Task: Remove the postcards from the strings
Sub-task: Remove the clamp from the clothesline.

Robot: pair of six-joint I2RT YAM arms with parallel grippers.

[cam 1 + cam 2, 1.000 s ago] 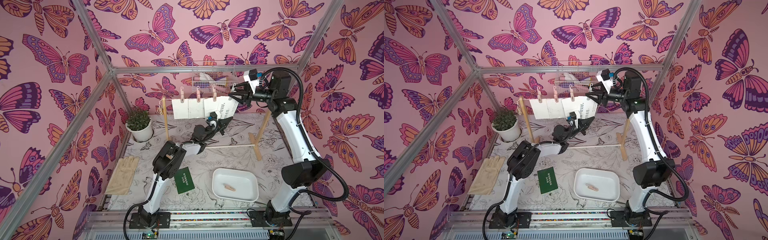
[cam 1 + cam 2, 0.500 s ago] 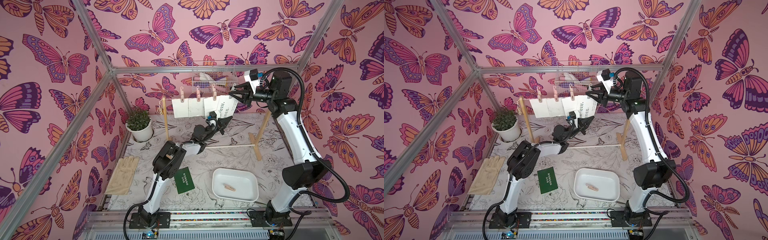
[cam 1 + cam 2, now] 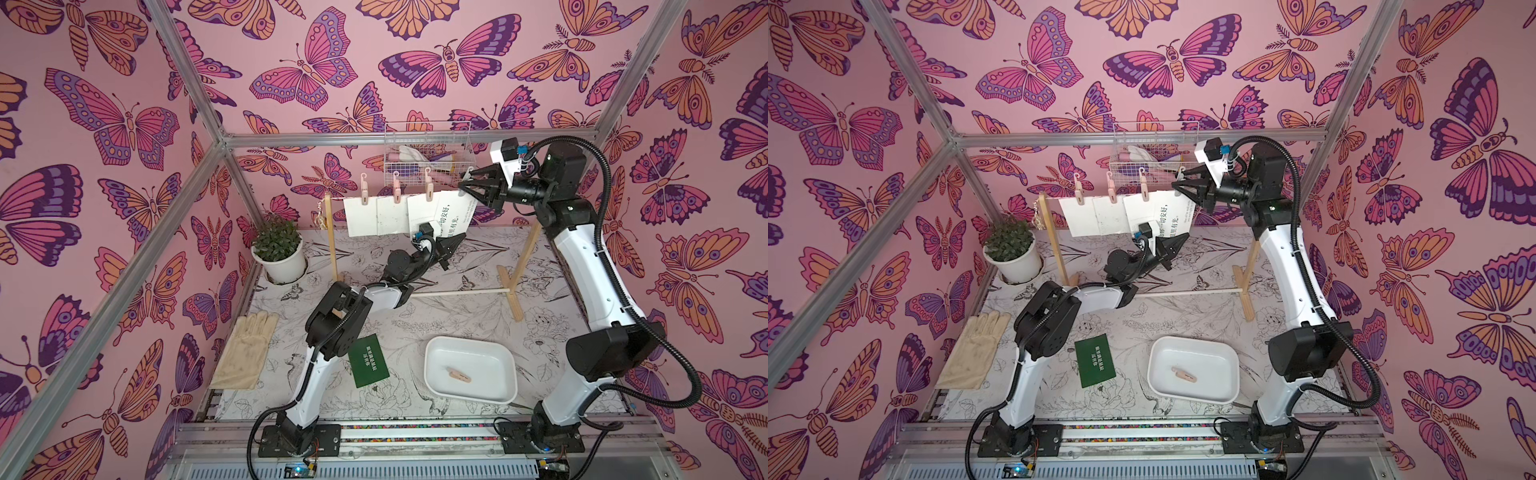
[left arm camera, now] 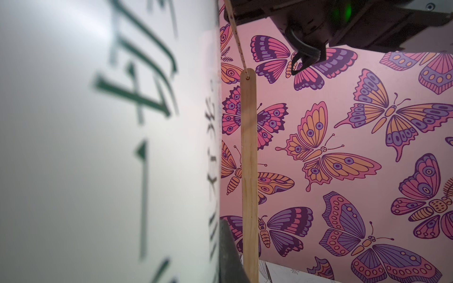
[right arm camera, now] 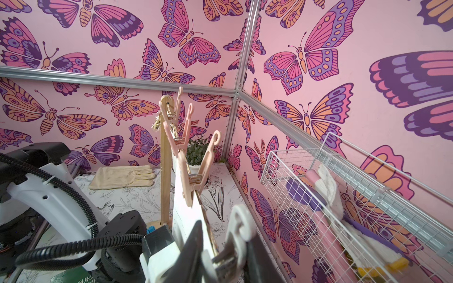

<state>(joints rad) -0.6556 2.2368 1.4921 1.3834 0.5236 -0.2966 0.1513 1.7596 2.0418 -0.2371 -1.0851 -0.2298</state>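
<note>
Three plain white postcards (image 3: 390,214) hang from the strings (image 4: 236,36) under pink clothespins (image 3: 397,189). A fourth, white with black writing (image 3: 457,210), hangs tilted at the right end. My left gripper (image 3: 456,241) is shut on its lower edge, and one of the fingers (image 4: 229,257) presses the card's face (image 4: 98,147). My right gripper (image 3: 465,183) is up at the cord, shut on a pale grey clothespin (image 5: 239,225) above that card. A dark green postcard (image 3: 368,359) lies flat on the table.
The wooden rack's right post (image 3: 524,257) stands behind the right arm. A wire basket (image 3: 428,153) hangs on the back wall just behind the cord. Below are a white tray (image 3: 469,345) holding one clothespin (image 3: 457,376), a potted plant (image 3: 278,249) and a beige glove (image 3: 245,353).
My right gripper's jaws have closed in on the grey clothespin at the cord. The left gripper keeps its grip on the written postcard, and neither arm has shifted noticeably.
</note>
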